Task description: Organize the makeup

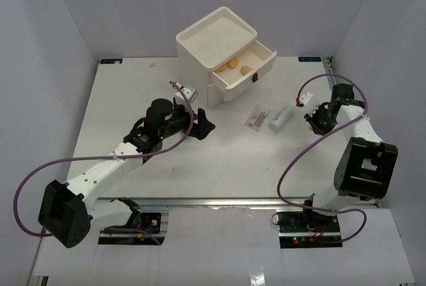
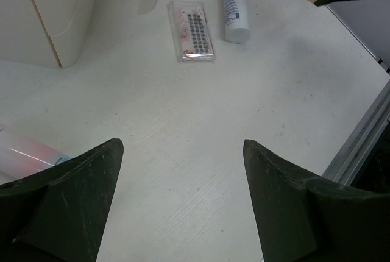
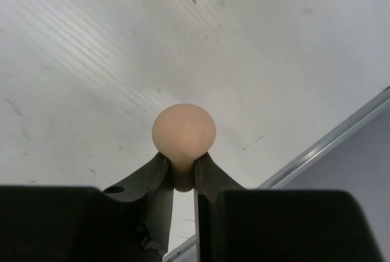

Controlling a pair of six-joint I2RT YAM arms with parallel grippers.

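Observation:
My right gripper (image 3: 181,166) is shut on a tan egg-shaped sponge (image 3: 183,131), squeezing its narrow end just above the table near the right edge (image 1: 313,120). Three more tan and orange sponges (image 1: 238,66) lie in the open top drawer. A white bottle (image 1: 280,119) and a flat red-printed packet (image 1: 257,116) lie side by side on the table in front of the drawer. My left gripper (image 2: 183,152) hangs open over bare table, with the packet (image 2: 192,30) and bottle (image 2: 235,6) ahead of it. A pink tube (image 2: 30,152) lies by its left finger.
The white three-drawer box (image 1: 219,40) stands at the back centre with its top drawer (image 1: 256,73) pulled out to the right. A metal rail (image 3: 329,143) runs along the table edge close to my right gripper.

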